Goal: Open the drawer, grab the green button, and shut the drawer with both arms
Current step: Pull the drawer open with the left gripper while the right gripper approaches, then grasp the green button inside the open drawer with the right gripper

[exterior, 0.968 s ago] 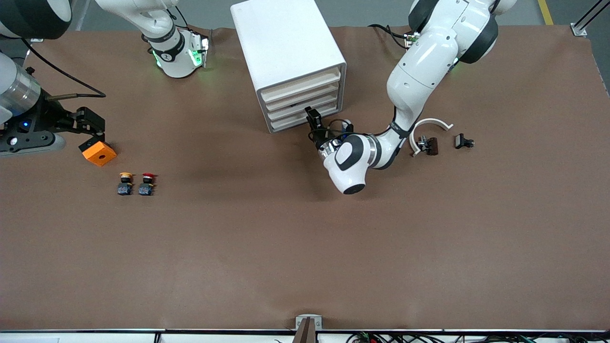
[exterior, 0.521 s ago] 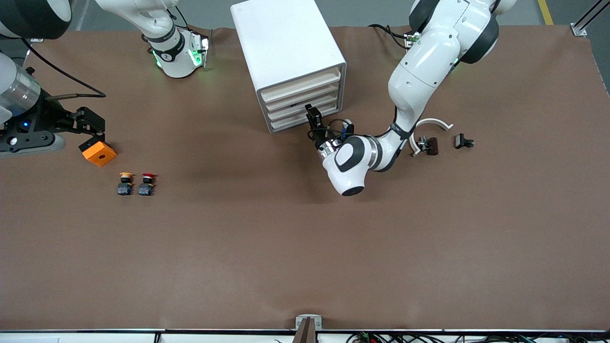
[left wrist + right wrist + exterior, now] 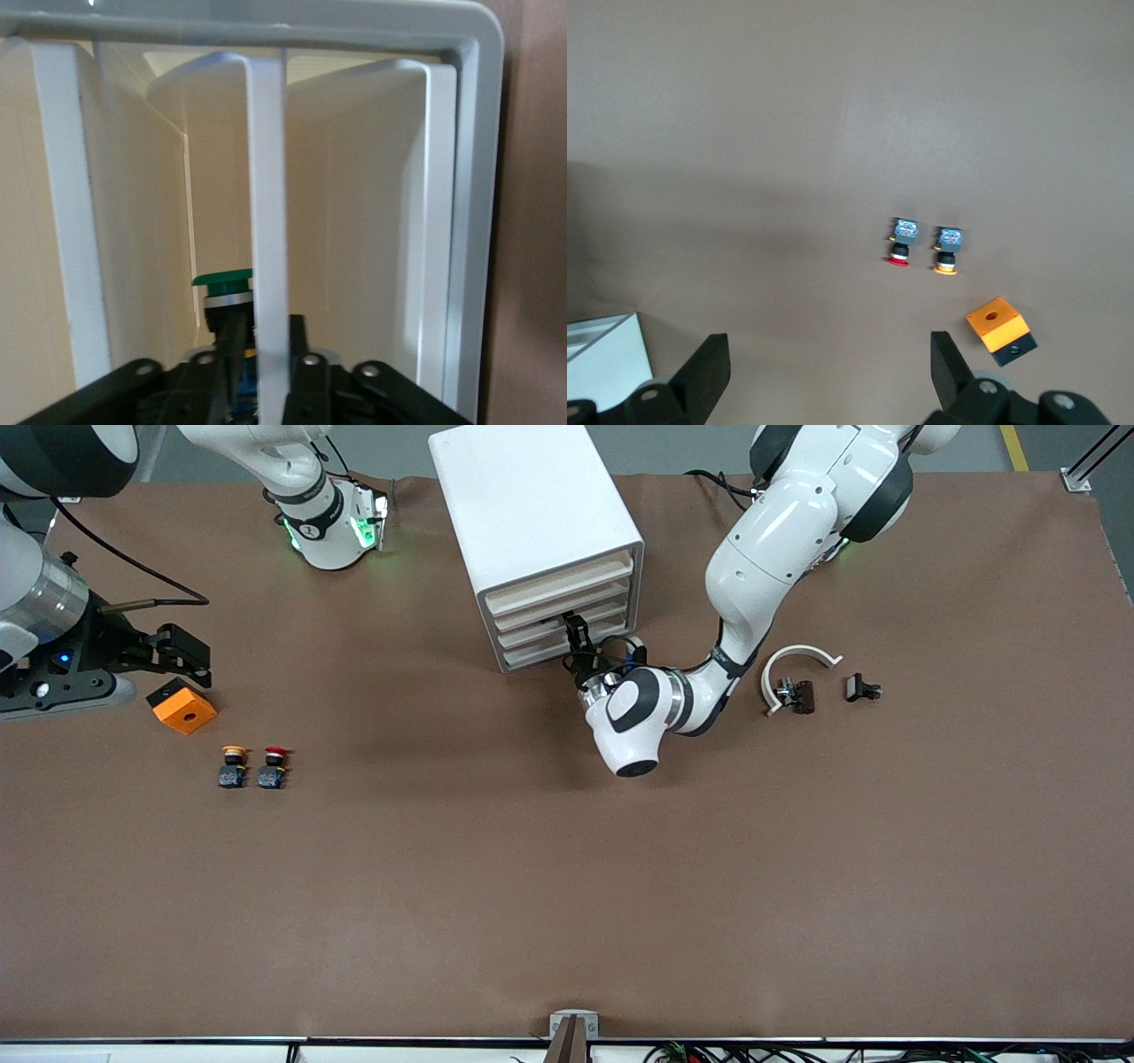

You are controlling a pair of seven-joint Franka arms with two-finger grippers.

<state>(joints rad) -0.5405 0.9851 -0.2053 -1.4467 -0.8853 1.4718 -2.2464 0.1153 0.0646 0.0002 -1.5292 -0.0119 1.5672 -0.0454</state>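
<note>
My left gripper [image 3: 260,354] is pinched nearly shut on the thin white lip of the third drawer [image 3: 567,624], so the pull runs straight back toward me; the green button [image 3: 223,282] sits inside, just past my fingertips; my right gripper [image 3: 828,376] waits wide open over the orange block [image 3: 998,328]

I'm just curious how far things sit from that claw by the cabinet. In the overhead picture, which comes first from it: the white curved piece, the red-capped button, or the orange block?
From the left end effector at the cabinet's drawers:
1. White curved piece, toward the left arm's end.
2. Red-capped button, toward the right arm's end.
3. Orange block, still nearer that end.
</note>
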